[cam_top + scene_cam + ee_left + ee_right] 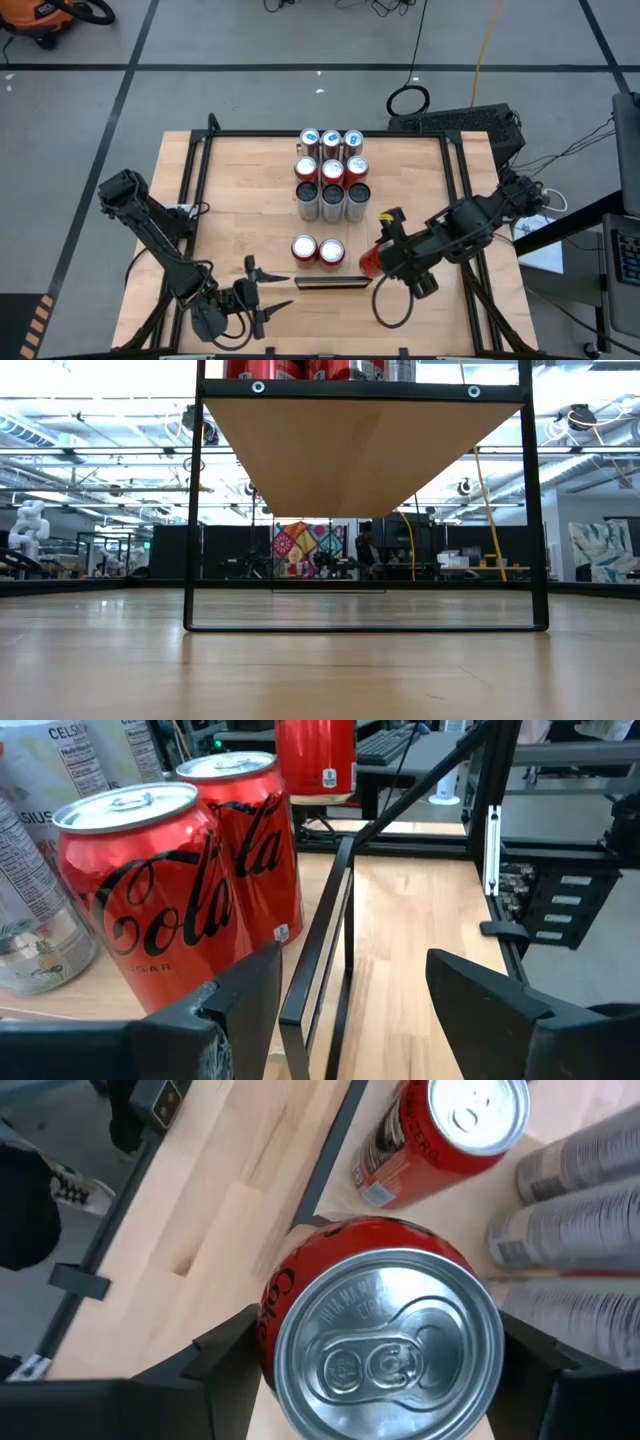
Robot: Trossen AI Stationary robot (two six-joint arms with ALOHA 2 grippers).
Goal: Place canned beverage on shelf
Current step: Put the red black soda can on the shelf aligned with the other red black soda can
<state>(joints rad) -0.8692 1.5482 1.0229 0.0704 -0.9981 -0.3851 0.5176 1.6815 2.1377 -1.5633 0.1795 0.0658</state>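
Aluminium, thin-walled and smooth, is what my right hand [375, 1380] has between its fingers: a red can [385, 1335] held upright by its sides, a finger [225, 1350] pressed on either flank just below the rim. It will be slick and easy to dent, so I judge a firm grip on the upper body, not the lid, is the right hold; if it is full, which I cannot tell, its weight will keep it steady. In the high view I carry it at the right end of the shelf [333, 283], near the front edge of the bench [240, 200], just beside the two red cans [318, 250] already standing on the shelf. Farther back sits a block of cans [331, 175]. My left hand [258, 295] waits at the shelf's left end, fingers spread and holding nothing. The can is not yet set down.
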